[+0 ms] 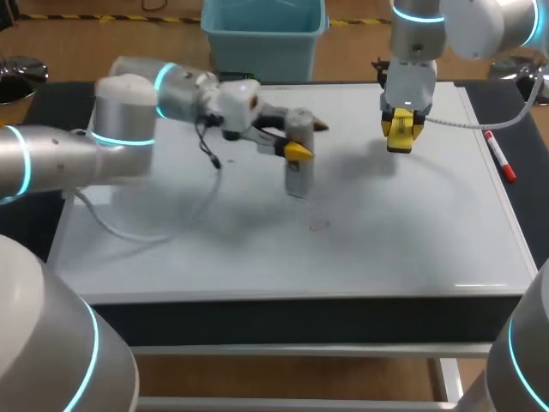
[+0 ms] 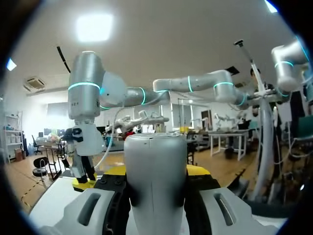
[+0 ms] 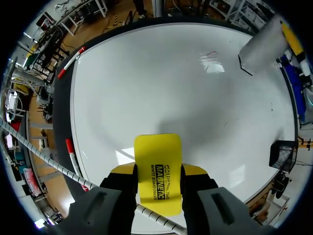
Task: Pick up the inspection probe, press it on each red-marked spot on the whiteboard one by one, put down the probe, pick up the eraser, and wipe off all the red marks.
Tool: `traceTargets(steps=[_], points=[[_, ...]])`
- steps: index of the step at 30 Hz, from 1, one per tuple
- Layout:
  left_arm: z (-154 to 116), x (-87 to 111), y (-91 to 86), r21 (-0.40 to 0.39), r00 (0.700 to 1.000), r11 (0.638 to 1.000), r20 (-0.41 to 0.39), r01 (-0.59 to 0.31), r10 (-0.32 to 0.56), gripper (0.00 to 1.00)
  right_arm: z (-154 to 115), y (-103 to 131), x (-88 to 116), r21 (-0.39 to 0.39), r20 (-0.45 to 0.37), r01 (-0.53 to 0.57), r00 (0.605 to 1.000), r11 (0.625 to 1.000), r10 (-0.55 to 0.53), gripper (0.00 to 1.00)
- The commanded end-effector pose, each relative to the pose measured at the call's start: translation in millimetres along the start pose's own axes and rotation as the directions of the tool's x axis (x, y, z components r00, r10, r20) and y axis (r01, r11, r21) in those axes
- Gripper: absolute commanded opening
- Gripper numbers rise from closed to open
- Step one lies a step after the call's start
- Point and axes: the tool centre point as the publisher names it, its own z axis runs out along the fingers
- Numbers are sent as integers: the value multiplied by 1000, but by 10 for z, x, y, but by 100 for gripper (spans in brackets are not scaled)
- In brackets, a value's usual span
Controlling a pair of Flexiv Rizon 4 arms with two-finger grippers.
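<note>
The inspection probe [image 1: 297, 178], a stubby grey cylinder, hung roughly upright over the whiteboard [image 1: 412, 245], gripped near its upper end by the left tool [image 1: 297, 151], whose yellow-tipped fingers were closed against its two sides. Its lower end hung well clear of the board, not touching it. One faint red mark [image 1: 319, 226] showed on the white surface, near the probe's foot and a little nearer the front edge of the board. To my eye the job in hand was carrying the probe away from that spot. Doing it well would mean keeping the probe's end well above the board and the grip steady, so it neither slid nor smeared the ink. Well apart, toward the board's far right, the right tool [image 3: 158, 170] hovered above the surface with the yellow eraser [image 3: 157, 154] clamped flat between its fingers, clear of the probe's path. A red marker pen [image 1: 499, 156] lay along the worktop's right edge, beside the board.
</note>
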Motion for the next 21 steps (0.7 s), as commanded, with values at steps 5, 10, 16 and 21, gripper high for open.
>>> traceTargets(steps=[5,10,16,21], points=[[-622,153,-316,-63,981,998,192,-25,37,0,-13,-9,8,0,-2,3,1000,1000,-3,0],[-959,132,-345,-77,961,997,274,-20,41,0,-13,-9,8,0,-2,3,1000,1000,-3,0],[-1306,102,-374,-87,939,996,340,-24,52,0,-13,-9,8,0,-2,3,1000,1000,-3,0],[-1600,39,-319,-110,922,994,385,-10,52,0,-13,-9,8,0,-2,3,1000,1000,-3,0]])
